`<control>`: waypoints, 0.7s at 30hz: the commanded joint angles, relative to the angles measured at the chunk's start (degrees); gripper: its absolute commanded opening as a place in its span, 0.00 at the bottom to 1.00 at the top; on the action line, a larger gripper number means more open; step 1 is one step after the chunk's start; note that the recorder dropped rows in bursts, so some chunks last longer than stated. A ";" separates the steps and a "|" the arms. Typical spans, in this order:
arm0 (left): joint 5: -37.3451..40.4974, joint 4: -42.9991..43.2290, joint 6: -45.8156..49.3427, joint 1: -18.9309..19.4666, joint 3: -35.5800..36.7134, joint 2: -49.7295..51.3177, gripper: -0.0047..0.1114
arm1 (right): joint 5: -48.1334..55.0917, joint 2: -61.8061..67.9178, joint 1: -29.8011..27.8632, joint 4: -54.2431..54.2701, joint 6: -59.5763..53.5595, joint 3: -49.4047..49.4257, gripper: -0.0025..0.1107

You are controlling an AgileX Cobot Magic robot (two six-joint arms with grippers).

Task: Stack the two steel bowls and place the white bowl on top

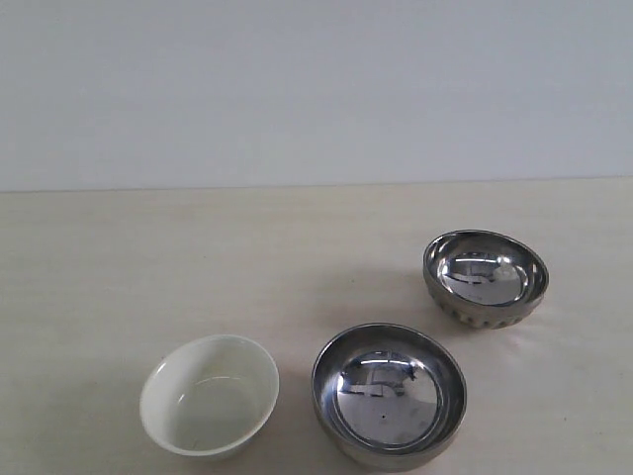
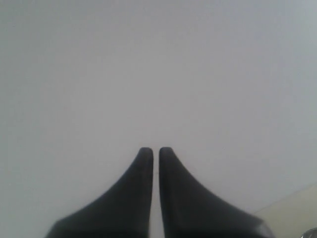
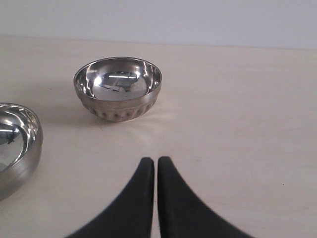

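Observation:
Three bowls stand apart on the pale table [image 1: 99,257]. The dimpled steel bowl [image 1: 486,278] is at the right rear, the smooth steel bowl [image 1: 389,395] is in front at the middle, and the white bowl [image 1: 210,395] is at the front left. Neither gripper shows in the exterior view. My right gripper [image 3: 156,161] is shut and empty, with the dimpled steel bowl [image 3: 118,88] some way beyond its tips and the smooth steel bowl [image 3: 15,144] off to one side. My left gripper [image 2: 155,150] is shut and empty, facing the blank wall.
A plain pale wall [image 1: 316,89] rises behind the table's far edge. In the left wrist view a small corner of the table [image 2: 292,213] shows at the frame's edge.

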 commanded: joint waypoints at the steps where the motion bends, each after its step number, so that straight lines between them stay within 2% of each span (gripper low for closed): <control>1: -1.81 6.28 -11.29 5.34 3.09 -2.21 0.07 | -0.28 -0.30 -0.14 -0.57 -0.13 -0.04 0.02; 15: -14.57 6.06 -22.91 25.40 18.96 -16.67 0.07 | -0.28 -0.30 -0.14 -0.57 -0.13 -0.04 0.02; 18: -16.51 6.06 -25.92 28.52 21.66 -19.86 0.07 | -0.28 -0.30 -0.14 -0.57 -0.13 -0.04 0.02; 21: -16.67 6.06 -26.79 28.87 23.58 -22.41 0.07 | -0.28 -0.30 -0.14 -0.57 -0.13 -0.04 0.02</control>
